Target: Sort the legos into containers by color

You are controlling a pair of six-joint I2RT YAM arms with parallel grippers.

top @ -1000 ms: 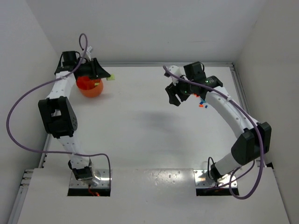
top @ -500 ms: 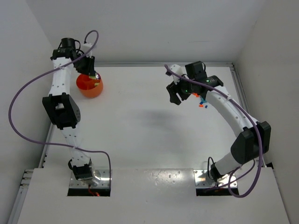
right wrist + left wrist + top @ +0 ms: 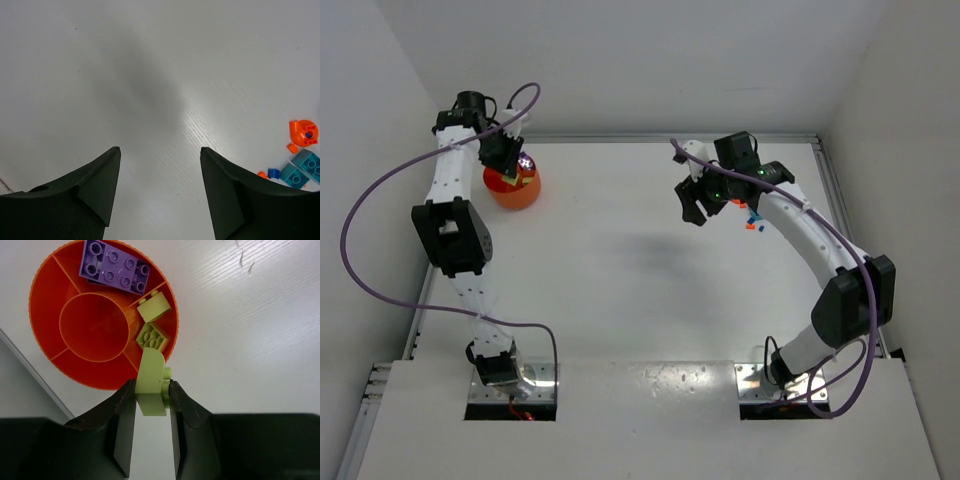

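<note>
The left wrist view shows 1 orange bowl [image 3: 42, 315], split into a round middle well and outer ring sections. 1 purple plate [image 3: 115, 267] lies in the top ring section, and 2 yellow-green bricks [image 3: 154, 307] [image 3: 153, 338] lie together in the section on the right. The left gripper [image 3: 151, 386] pinches a third yellow-green brick [image 3: 150, 370] between its jaws, just above the bowl's near rim beside that section. Little of this sorting shows from the top external view, where the bowl [image 3: 513, 187] is a small orange shape with bits of yellow-green inside, under the left gripper [image 3: 520, 165] at the table's [image 3: 620, 290] far left. The right wrist view shows the right gripper [image 3: 160, 152] with jaws spread wide and holding nothing, above bare table. At that view's right edge lie the loose legos: 3 orange pieces [image 3: 303, 132], 1 small blue piece [image 3: 273, 173] and 2 teal bricks [image 3: 309, 163]. From above they are a small cluster [image 3: 752, 220] beside the right gripper [image 3: 695, 205].
</note>
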